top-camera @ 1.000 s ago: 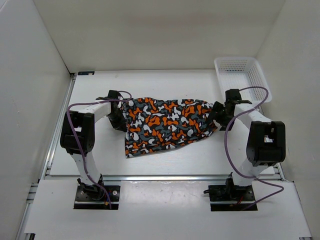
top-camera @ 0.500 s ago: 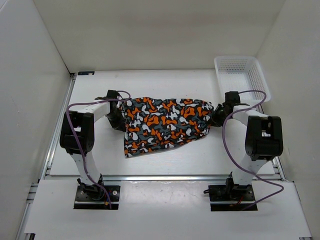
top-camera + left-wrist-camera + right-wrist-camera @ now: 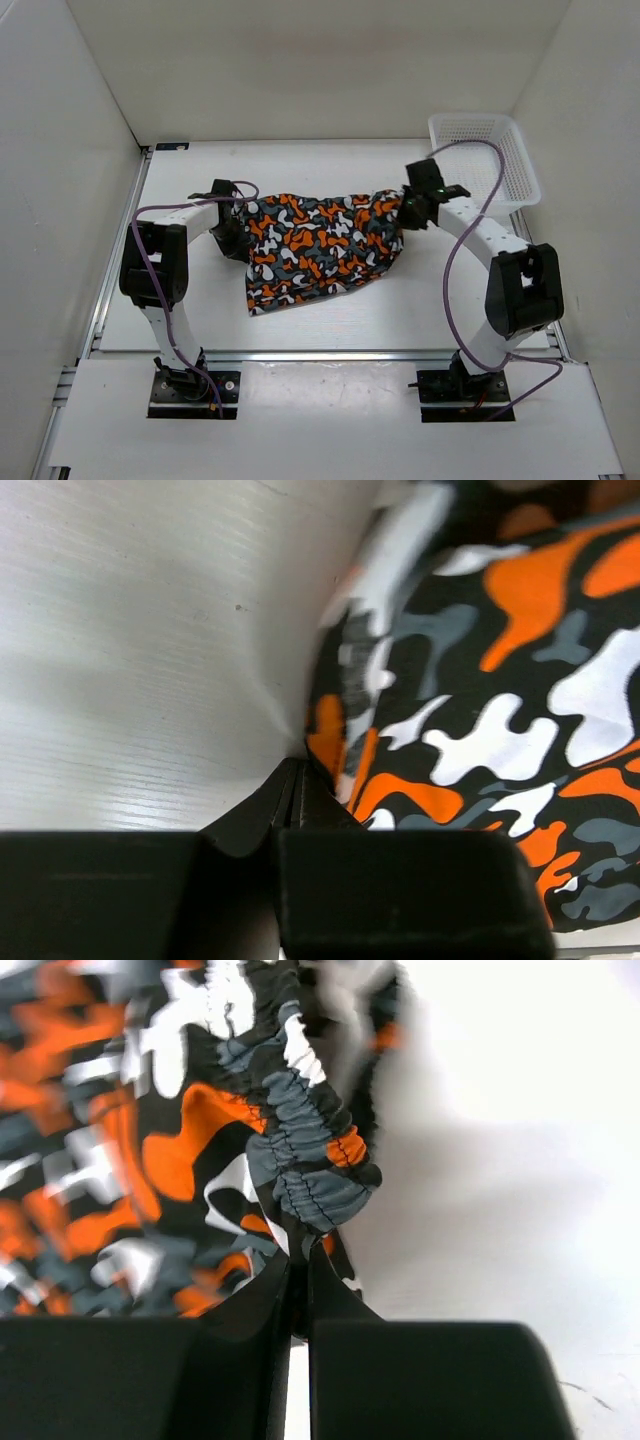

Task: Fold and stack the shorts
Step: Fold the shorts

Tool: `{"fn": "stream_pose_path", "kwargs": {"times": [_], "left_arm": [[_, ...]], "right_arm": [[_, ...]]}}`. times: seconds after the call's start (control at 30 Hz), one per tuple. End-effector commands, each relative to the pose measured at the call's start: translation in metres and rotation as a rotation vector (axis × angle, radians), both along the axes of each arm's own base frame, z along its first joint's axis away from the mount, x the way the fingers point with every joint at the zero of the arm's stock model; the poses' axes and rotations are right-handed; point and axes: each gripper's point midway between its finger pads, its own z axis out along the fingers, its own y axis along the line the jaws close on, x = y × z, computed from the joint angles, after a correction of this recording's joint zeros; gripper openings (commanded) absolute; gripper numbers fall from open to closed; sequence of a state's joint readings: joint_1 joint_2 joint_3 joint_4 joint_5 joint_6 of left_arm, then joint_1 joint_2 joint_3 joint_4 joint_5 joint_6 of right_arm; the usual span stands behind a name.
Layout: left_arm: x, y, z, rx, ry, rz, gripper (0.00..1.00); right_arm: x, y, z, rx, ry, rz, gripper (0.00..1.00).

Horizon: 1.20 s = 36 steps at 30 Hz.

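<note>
The shorts (image 3: 320, 245), in an orange, black, grey and white blotchy print, lie spread across the middle of the table. My left gripper (image 3: 240, 238) is shut on their left edge; the wrist view shows the jaws closed on the cloth (image 3: 420, 710) at its hem. My right gripper (image 3: 405, 210) is shut on the right end. There the gathered elastic waistband (image 3: 305, 1160) is pinched between the jaws and lifted a little off the table, and the cloth near it is bunched.
A white mesh basket (image 3: 485, 155) stands at the back right of the table, just behind my right arm. White walls close in the left, back and right sides. Purple cables loop from both arms.
My right gripper has closed on the right end of the shorts and moved left and toward the back, bunching that end. The left gripper has kept its hold and place.
</note>
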<state>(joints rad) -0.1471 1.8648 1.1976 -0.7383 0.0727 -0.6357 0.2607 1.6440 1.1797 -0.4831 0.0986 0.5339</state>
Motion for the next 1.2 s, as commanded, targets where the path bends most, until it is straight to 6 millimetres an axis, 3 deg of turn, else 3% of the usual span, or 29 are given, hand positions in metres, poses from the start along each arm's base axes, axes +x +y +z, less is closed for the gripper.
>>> {"fn": "stream_pose_path", "kwargs": {"times": [0.0, 0.07, 0.23, 0.27, 0.3, 0.33, 0.4, 0.43, 0.53, 0.6, 0.7, 0.73, 0.83, 1.03, 1.17], "left_arm": [[0.008, 0.000, 0.002, -0.003, -0.018, -0.006, 0.11], [0.008, 0.000, 0.002, -0.003, -0.018, -0.006, 0.11], [0.008, 0.000, 0.002, -0.003, -0.018, -0.006, 0.11], [0.008, 0.000, 0.002, -0.003, -0.018, -0.006, 0.11], [0.005, 0.001, 0.000, -0.002, -0.009, -0.006, 0.11], [0.006, 0.001, 0.004, -0.003, -0.021, -0.006, 0.11], [0.006, 0.001, 0.004, -0.003, -0.021, -0.006, 0.11], [0.006, 0.001, 0.004, -0.003, -0.021, -0.006, 0.11], [0.006, 0.001, 0.004, -0.001, -0.022, -0.015, 0.11], [0.006, 0.001, 0.004, -0.001, -0.022, -0.015, 0.11], [0.006, 0.001, 0.004, -0.001, -0.022, -0.015, 0.11], [0.006, 0.001, 0.004, -0.001, -0.022, -0.015, 0.11], [0.006, 0.001, 0.004, -0.001, -0.022, -0.015, 0.11], [0.008, 0.004, 0.007, -0.003, -0.031, -0.005, 0.11], [0.008, 0.004, 0.007, -0.003, -0.031, -0.005, 0.11]], "right_arm": [[0.005, 0.044, 0.047, -0.105, -0.109, 0.133, 0.00], [0.004, 0.065, 0.051, -0.133, -0.122, 0.175, 0.00], [-0.014, 0.157, 0.077, -0.115, -0.190, 0.349, 0.00], [-0.017, 0.170, 0.069, -0.139, -0.179, 0.372, 0.00], [-0.032, 0.191, 0.069, -0.155, -0.176, 0.428, 0.00], [-0.030, 0.209, 0.073, -0.154, -0.189, 0.448, 0.00], [-0.045, 0.239, 0.072, -0.152, -0.190, 0.514, 0.00], [-0.047, 0.251, 0.078, -0.141, -0.204, 0.531, 0.00], [-0.066, 0.285, 0.060, -0.145, -0.184, 0.607, 0.00], [-0.075, 0.305, 0.063, -0.124, -0.195, 0.645, 0.00], [-0.085, 0.323, 0.053, -0.105, -0.173, 0.688, 0.00], [-0.085, 0.323, 0.043, -0.117, -0.158, 0.691, 0.00], [-0.086, 0.330, 0.038, -0.107, -0.147, 0.712, 0.00], [-0.091, 0.349, 0.057, -0.056, -0.193, 0.758, 0.00], [-0.093, 0.370, 0.054, -0.002, -0.178, 0.806, 0.04]]}}
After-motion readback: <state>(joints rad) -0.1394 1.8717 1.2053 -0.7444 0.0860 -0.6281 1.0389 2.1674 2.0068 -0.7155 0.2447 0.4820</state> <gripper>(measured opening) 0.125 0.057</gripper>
